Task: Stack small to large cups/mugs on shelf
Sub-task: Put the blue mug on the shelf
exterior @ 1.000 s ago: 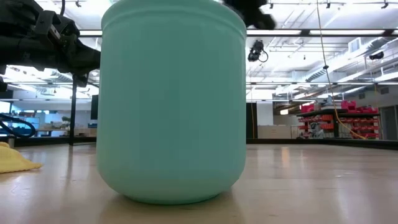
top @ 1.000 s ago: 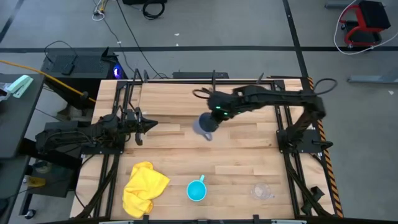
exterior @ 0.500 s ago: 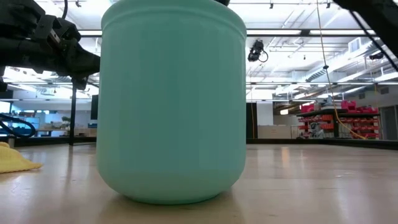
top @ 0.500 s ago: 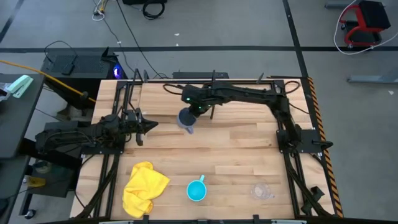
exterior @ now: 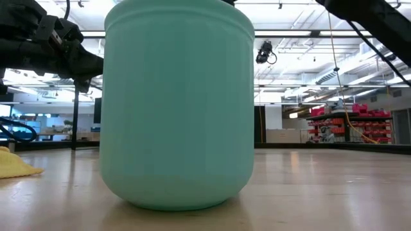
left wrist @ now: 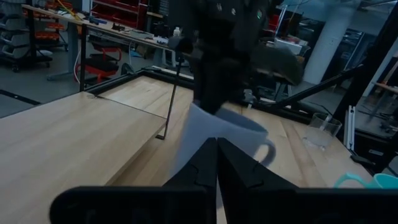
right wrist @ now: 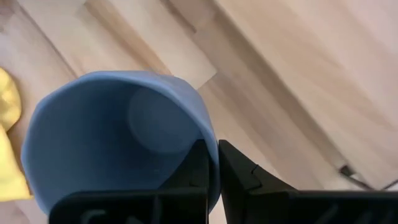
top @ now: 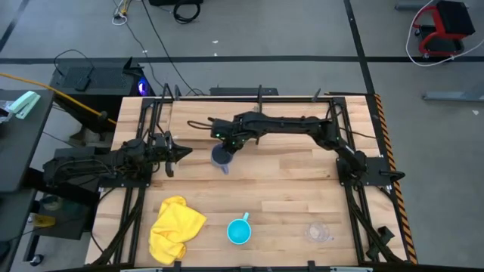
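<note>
My right gripper (top: 224,148) reaches far over to the table's left half and is shut on the grey-blue mug (top: 220,157), which also shows close up in the right wrist view (right wrist: 118,137) and in the left wrist view (left wrist: 217,134). My left gripper (top: 184,151) is shut and empty, just left of the mug. The bright cyan mug (top: 239,230) stands on its base near the front edge and fills the low view (exterior: 178,102). The clear cup (top: 318,232) stands at the front right. The shelf (top: 287,106) runs along the far side. My right gripper holds the mug's wall at the rim (right wrist: 210,146), one finger (right wrist: 194,169) inside the mug and one (right wrist: 235,171) outside. The fingers come from above, pointing down into the open mouth. The mug hangs tilted below the gripper, its handle (left wrist: 268,149) to one side.
A crumpled yellow cloth (top: 175,227) lies at the front left. A thin black shelf post (left wrist: 171,99) stands on the table beyond the held mug. Black frame rails run along both table sides (top: 355,189).
My right gripper has carried the grey-blue mug toward the table's left edge, and lately a little toward the near edge, so it now hangs close in front of my left gripper. The hold has stayed shut.
</note>
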Motion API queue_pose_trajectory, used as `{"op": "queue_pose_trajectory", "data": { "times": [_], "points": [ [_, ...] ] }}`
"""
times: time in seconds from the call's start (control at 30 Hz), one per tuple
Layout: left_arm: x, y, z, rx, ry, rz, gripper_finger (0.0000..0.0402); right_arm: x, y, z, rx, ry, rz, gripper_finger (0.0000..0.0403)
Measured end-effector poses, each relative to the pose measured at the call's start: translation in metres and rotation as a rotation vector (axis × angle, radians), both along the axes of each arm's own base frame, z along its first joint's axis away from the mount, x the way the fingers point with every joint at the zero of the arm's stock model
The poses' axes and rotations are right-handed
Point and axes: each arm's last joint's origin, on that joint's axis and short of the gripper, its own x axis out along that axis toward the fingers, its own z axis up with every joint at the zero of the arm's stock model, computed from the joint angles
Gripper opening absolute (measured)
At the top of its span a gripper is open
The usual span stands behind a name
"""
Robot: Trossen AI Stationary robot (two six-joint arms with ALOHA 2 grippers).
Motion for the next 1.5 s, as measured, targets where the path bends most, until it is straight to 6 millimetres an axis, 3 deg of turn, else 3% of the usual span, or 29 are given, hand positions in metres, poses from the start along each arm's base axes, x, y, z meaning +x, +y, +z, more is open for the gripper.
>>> {"op": "queue_pose_trajectory", "data": {
  "times": [0.17, 0.5, 0.77, 1.5],
  "points": [
    [0.000, 0.000, 0.000, -0.014, -0.002, 0.000, 0.0019, 0.006, 0.005, -0.015, 0.006, 0.026, 0.011, 0.0015],
    [0.000, 0.000, -0.002, -0.028, 0.012, 0.001, 0.0019, 0.008, 0.005, -0.016, 0.000, 0.017, -0.006, 0.0015],
    [0.000, 0.000, -0.002, -0.029, 0.017, 0.001, 0.0023, 0.005, 0.005, -0.030, 0.003, 0.064, -0.007, 0.0015],
    [0.000, 0.000, -0.004, -0.032, 0.032, 0.001, 0.0028, 0.002, 0.003, -0.037, 0.004, 0.099, -0.006, 0.0016]
  ]
}}
